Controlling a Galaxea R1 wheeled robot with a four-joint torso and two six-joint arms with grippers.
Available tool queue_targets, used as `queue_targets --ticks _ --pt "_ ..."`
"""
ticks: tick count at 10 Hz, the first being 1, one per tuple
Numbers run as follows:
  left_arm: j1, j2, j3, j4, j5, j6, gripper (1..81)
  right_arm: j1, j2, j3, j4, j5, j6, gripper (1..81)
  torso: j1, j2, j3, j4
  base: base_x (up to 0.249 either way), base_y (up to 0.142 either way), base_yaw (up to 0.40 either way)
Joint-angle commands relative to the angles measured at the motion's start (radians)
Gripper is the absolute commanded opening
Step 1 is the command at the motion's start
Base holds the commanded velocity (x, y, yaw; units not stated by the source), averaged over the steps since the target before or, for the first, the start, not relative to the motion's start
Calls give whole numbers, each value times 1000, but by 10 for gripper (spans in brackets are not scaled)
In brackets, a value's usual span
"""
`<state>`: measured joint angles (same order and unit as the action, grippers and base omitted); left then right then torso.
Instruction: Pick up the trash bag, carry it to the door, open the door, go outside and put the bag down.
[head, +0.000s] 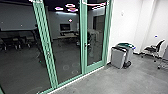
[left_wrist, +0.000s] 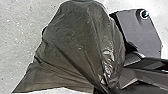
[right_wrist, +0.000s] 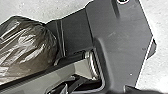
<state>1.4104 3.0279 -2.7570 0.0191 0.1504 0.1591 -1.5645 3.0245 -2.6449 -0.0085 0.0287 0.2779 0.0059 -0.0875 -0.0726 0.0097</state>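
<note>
Trash bag (left_wrist: 75, 45) near the left gripper; pickup judged complete, carrying judged under way.
The dark bag, full and creased, lies close in front of the left gripper and to the left of the right gripper; whether it hangs free or touches the floor (head: 82, 86) cannot be told. How far open either gripper is, and which has hold of the bag, cannot be told. Farther ahead of both grippers, a green-framed glass door (head: 94, 45) appears shut; whether it is the exit is unclear. Beyond it to the right are grey bins (head: 118, 59), then a chair (head: 153, 49). Opening the door, going outside and setting the bag down remain.
</note>
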Motion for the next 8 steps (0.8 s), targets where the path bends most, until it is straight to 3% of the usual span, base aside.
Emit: queue_targets --ticks 1,6,8 --pt "-69 -3 -3 1 55 5 10 48 6 5 -11 -53 -3 811 0 0 0 0 159 -76 0" --pt "-69 -1 -3 2 55 5 10 46 6 5 -11 -53 -3 811 0 0 0 0 156 -70 0" --pt "-69 -1 -3 2 55 5 10 46 6 5 -11 -53 -3 811 0 0 0 0 147 0 0"
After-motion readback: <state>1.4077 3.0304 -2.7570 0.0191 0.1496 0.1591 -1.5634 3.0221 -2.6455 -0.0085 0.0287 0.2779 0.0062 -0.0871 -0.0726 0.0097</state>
